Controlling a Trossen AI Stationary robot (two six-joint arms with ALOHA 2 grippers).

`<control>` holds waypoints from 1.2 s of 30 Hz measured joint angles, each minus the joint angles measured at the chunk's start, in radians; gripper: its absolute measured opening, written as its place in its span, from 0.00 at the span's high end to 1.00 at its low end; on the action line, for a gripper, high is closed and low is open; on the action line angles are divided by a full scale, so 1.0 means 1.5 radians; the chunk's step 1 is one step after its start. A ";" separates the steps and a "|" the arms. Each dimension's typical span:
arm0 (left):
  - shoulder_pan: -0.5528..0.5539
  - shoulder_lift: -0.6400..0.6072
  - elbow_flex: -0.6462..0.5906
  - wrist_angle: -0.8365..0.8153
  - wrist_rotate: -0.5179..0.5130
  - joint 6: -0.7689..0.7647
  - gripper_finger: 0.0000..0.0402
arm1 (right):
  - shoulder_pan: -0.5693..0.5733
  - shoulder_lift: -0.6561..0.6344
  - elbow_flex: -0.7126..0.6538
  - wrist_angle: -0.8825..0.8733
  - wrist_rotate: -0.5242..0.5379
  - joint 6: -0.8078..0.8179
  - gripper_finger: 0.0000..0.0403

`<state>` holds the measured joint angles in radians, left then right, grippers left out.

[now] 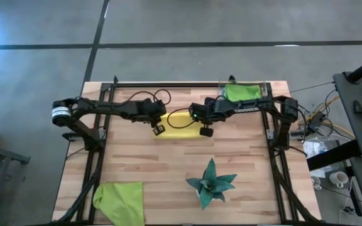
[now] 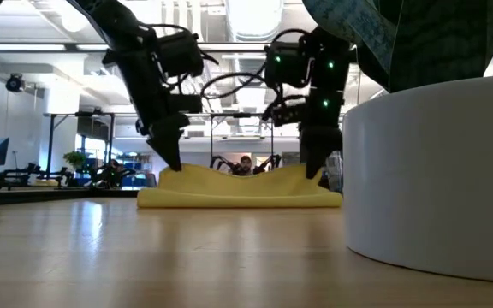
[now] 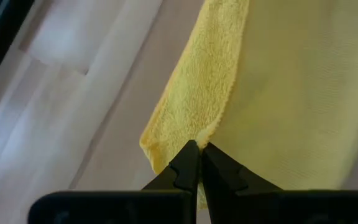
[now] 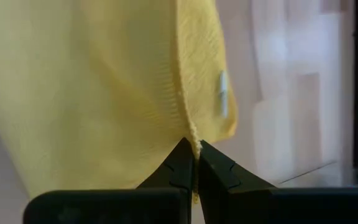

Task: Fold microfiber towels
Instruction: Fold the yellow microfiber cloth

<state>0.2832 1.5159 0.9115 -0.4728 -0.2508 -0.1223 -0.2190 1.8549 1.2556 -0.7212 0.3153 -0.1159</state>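
A yellow microfiber towel [image 1: 178, 123] lies at the middle of the table's far half; in the low view the yellow towel [image 2: 238, 192] rests on the wood and sags between two raised ends. My left gripper [image 1: 158, 129] is shut on its near left corner. My right gripper [image 1: 204, 131] is shut on its near right corner. Both slant steeply down at the cloth. My left gripper pinches the towel's near left corner [image 3: 199, 138] between its two fingers, coming from above and slanting down. The corner is raised a little [image 2: 178, 171] while the rest of the cloth lies on the table. My right gripper pinches the towel's near right corner at its hemmed edge [image 4: 192, 133] between its two fingers, from above and slanting down. That corner stands raised [image 2: 308, 174], and the cloth between the two holds hangs slack.
A lime green towel [image 1: 242, 92] lies at the far right edge and another lime green towel [image 1: 119, 201] at the near left corner. A dark teal spiky star-shaped object [image 1: 211, 183] stands near the front middle; its white base [image 2: 435, 171] fills the low view's right.
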 joint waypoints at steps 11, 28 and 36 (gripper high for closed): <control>0.022 0.043 -0.042 0.046 -0.007 0.000 1.00 | -0.041 0.082 -0.016 0.071 0.001 -0.044 0.98; 0.022 -0.018 -0.031 0.019 -0.121 0.006 0.78 | -0.041 0.015 -0.009 0.075 0.049 -0.050 0.67; 0.018 -0.119 -0.076 0.065 -0.012 0.033 0.67 | -0.013 -0.046 -0.029 0.110 -0.081 -0.001 0.59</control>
<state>0.3109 1.3377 0.7971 -0.3753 -0.2695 -0.0727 -0.2392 1.7863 1.2126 -0.5564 0.1931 -0.1167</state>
